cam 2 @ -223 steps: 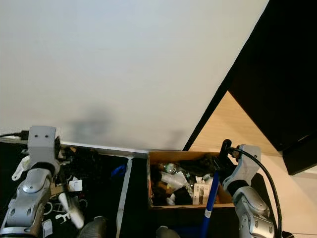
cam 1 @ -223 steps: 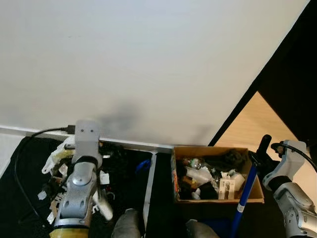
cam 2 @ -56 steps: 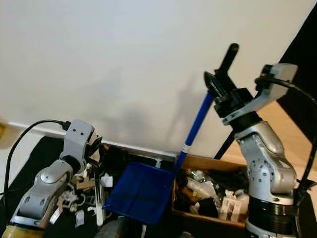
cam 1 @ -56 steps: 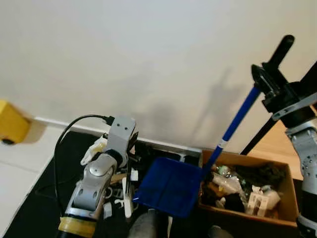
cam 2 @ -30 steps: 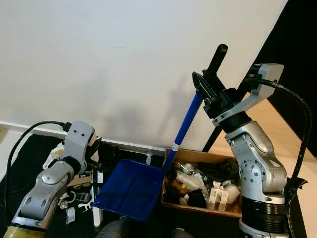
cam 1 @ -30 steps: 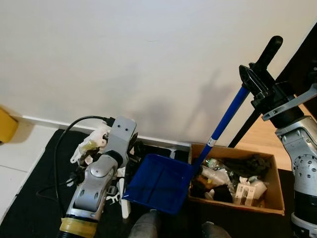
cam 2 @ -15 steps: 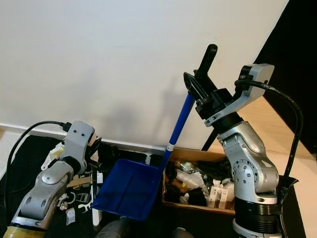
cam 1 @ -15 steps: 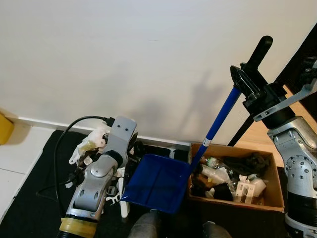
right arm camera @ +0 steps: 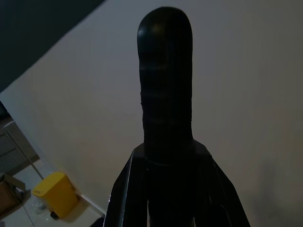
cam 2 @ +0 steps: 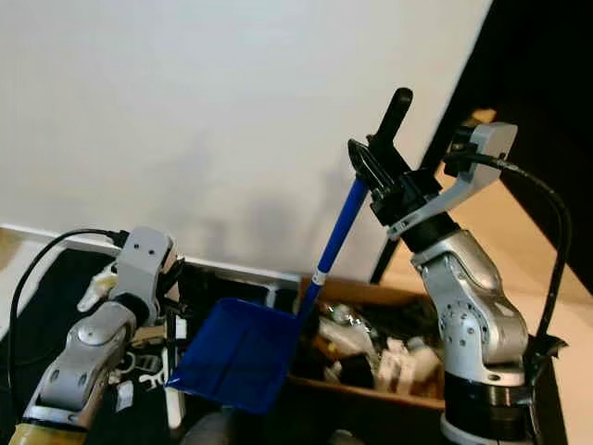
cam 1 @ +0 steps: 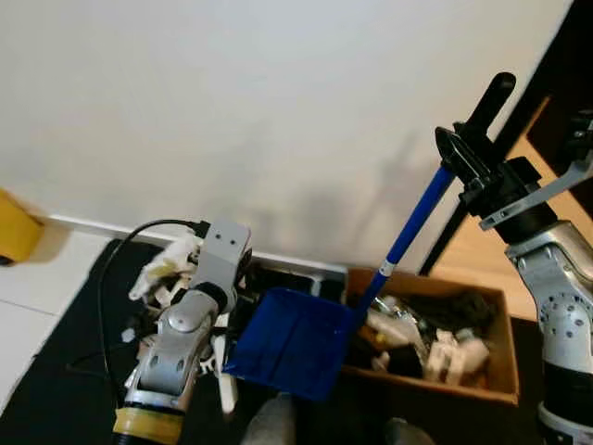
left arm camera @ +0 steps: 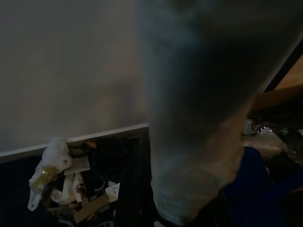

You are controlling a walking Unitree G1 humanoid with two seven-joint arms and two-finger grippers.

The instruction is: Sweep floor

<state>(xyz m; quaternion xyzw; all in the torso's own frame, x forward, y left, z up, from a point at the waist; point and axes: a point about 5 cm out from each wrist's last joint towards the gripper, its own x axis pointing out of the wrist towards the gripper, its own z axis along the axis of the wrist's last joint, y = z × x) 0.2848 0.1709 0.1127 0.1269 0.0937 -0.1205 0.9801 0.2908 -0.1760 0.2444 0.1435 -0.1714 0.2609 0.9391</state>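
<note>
the blue dustpan (cam 1: 289, 340) hangs low in front, its pan beside the cardboard box (cam 1: 435, 348) of trash. left gripper (cam 1: 232, 283) sits over white scraps, grip state unclear. higher, the right gripper (cam 1: 468, 158) is clamped around the dustpan's black handle grip, near the white wall (cam 1: 232, 111).

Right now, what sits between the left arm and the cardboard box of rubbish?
In the left eye view, the blue dustpan lies between the left arm and the cardboard box, its handle gripped higher up by the right gripper.
</note>
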